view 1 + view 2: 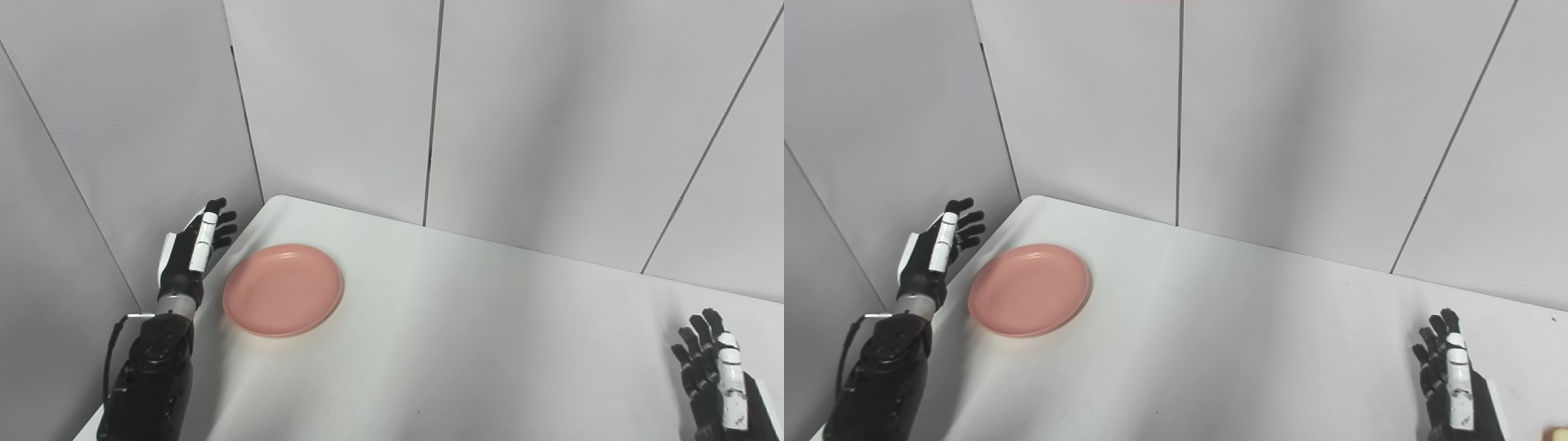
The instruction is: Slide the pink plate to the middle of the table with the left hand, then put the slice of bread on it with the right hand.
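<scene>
The first step is barely begun: the left hand (195,248), fingers spread and empty, stands at the table's (465,343) left edge just beside the pink plate (283,289), and must press its rim toward the middle, while the right hand (1451,383) waits, fingers apart, by the near right corner.

Left hand (195,245) raised at table's left edge, fingers spread, holding nothing. Right hand (713,373) at near right corner, fingers apart, likewise holding nothing.

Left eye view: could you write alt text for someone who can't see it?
An empty pink plate sits on the left part of a white table, with the robot's open left hand raised beside it. The open right hand waits at the lower right corner; grey wall panels stand behind.
</scene>
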{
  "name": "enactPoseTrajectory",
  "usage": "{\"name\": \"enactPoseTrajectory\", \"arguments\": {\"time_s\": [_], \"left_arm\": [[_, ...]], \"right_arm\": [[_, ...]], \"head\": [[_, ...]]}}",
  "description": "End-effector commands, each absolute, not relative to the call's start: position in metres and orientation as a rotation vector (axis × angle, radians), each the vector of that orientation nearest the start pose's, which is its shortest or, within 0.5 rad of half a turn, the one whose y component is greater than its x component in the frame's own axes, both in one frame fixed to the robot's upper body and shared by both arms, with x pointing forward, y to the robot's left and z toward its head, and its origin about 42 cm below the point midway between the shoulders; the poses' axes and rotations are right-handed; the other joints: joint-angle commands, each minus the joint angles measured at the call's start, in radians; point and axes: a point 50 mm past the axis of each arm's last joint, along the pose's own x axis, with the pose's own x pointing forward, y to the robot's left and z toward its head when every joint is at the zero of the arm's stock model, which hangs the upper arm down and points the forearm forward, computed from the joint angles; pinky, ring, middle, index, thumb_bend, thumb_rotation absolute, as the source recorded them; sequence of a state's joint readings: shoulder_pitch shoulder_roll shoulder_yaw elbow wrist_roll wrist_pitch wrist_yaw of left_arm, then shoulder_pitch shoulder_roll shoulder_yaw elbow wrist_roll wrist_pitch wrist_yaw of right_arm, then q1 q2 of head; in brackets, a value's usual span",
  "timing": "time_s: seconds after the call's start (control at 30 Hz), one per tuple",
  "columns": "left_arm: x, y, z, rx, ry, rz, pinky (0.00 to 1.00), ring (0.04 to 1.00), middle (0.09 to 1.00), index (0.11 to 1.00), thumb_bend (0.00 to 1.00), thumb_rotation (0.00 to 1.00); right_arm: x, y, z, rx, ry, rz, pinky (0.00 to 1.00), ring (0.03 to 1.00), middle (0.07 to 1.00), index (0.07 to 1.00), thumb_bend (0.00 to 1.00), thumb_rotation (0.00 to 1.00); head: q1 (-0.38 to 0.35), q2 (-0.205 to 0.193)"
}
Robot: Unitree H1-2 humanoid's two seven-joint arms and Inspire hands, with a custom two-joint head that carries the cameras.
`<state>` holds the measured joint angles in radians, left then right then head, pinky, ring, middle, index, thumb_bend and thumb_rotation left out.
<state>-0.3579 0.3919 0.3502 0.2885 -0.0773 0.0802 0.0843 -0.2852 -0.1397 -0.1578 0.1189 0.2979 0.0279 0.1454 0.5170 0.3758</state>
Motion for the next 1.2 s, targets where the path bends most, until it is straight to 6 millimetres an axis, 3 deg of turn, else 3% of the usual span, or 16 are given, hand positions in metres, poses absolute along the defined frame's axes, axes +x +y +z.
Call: {"name": "enactPoseTrajectory", "arguments": {"time_s": [0.0,0.27,0.73,0.93,1.0,1.17], "left_arm": [[0.380,0.441,0.209,0.211,-0.127,0.479,0.77,0.742,0.754,0.784,0.68,1.00],[0.383,0.440,0.205,0.183,-0.110,0.499,0.74,0.716,0.713,0.709,0.64,1.00],[0.406,0.438,0.175,0.115,-0.053,0.381,0.79,0.726,0.746,0.711,0.62,1.00],[0.414,0.434,0.168,0.098,-0.046,0.323,0.84,0.758,0.755,0.721,0.65,1.00],[0.415,0.434,0.166,0.080,-0.056,0.304,0.75,0.761,0.760,0.719,0.63,1.00],[0.418,0.429,0.166,0.035,-0.061,0.250,0.77,0.763,0.769,0.739,0.65,1.00]], "right_arm": [[0.378,-0.275,0.179,0.172,-0.232,0.076,1.00,1.000,1.000,1.000,0.59,0.90],[0.378,-0.276,0.180,0.170,-0.237,0.077,1.00,1.000,1.000,1.000,0.59,0.90],[0.379,-0.277,0.180,0.164,-0.231,0.067,1.00,1.000,1.000,1.000,0.61,0.89],[0.379,-0.277,0.181,0.167,-0.238,0.069,1.00,1.000,1.000,1.000,0.59,0.89],[0.378,-0.277,0.181,0.167,-0.239,0.069,1.00,1.000,1.000,1.000,0.59,0.89],[0.378,-0.276,0.182,0.167,-0.238,0.063,1.00,1.000,1.000,1.000,0.59,0.90]], "head": [[0.001,0.001],[0.007,0.004],[0.006,0.005],[0.003,0.004],[0.001,0.005],[0.001,0.005]]}}
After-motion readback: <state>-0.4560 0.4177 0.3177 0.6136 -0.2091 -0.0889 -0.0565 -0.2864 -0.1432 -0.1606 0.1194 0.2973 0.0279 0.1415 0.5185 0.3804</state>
